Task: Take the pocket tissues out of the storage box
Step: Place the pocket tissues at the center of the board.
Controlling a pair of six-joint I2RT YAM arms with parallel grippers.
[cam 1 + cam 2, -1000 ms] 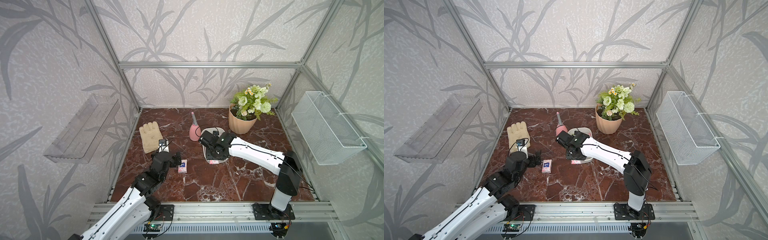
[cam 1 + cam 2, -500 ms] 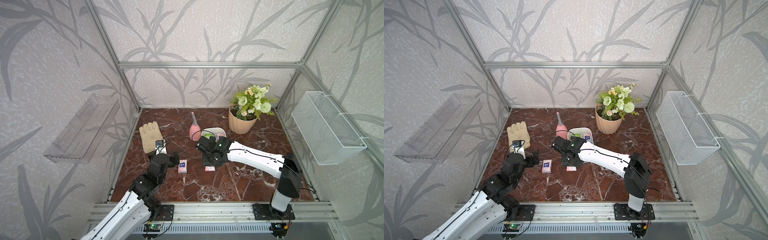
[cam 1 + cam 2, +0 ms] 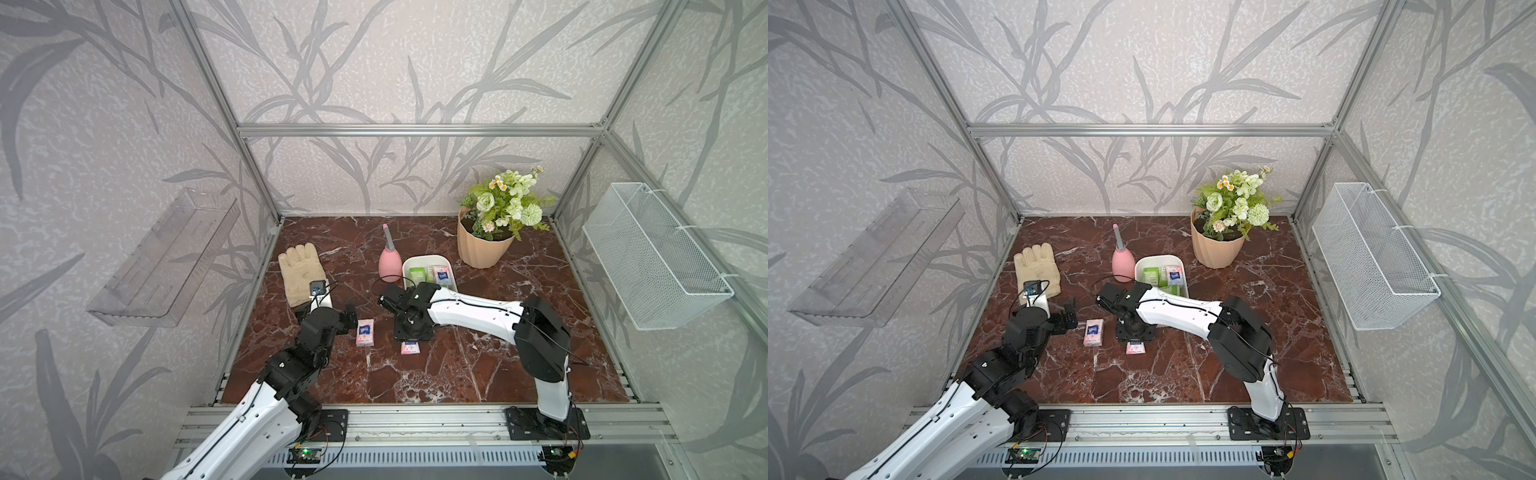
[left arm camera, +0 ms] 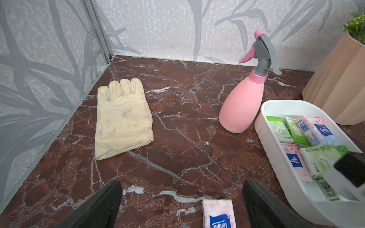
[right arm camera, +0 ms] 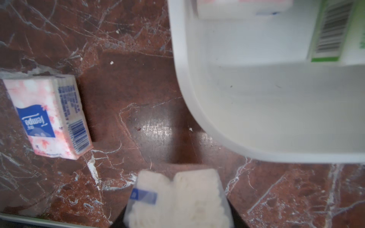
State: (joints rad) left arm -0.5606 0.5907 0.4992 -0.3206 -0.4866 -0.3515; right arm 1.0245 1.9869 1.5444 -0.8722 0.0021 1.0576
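Observation:
The white storage box (image 3: 428,258) (image 3: 1160,257) stands mid-table with several green and pink pocket tissues (image 3: 417,274) (image 4: 316,130) inside. One pink packet (image 3: 365,332) (image 3: 1093,332) (image 5: 47,116) lies on the marble in front of the box. My right gripper (image 3: 410,341) (image 5: 177,219) points down just right of that packet, shut on another pink packet (image 3: 410,349) (image 5: 177,197) low over the marble. My left gripper (image 3: 349,320) (image 4: 181,205) is open just left of the lying packet, whose end (image 4: 218,215) shows between its fingers.
A cream glove (image 3: 301,270) lies at the left. A pink spray bottle (image 3: 390,264) stands beside the box, with a flower pot (image 3: 484,245) behind on the right. A wire basket (image 3: 652,257) and a clear shelf (image 3: 166,257) hang on the side walls.
My right gripper has come forward from over the storage box and down to the marble with the pink packet. The left arm has hardly moved.

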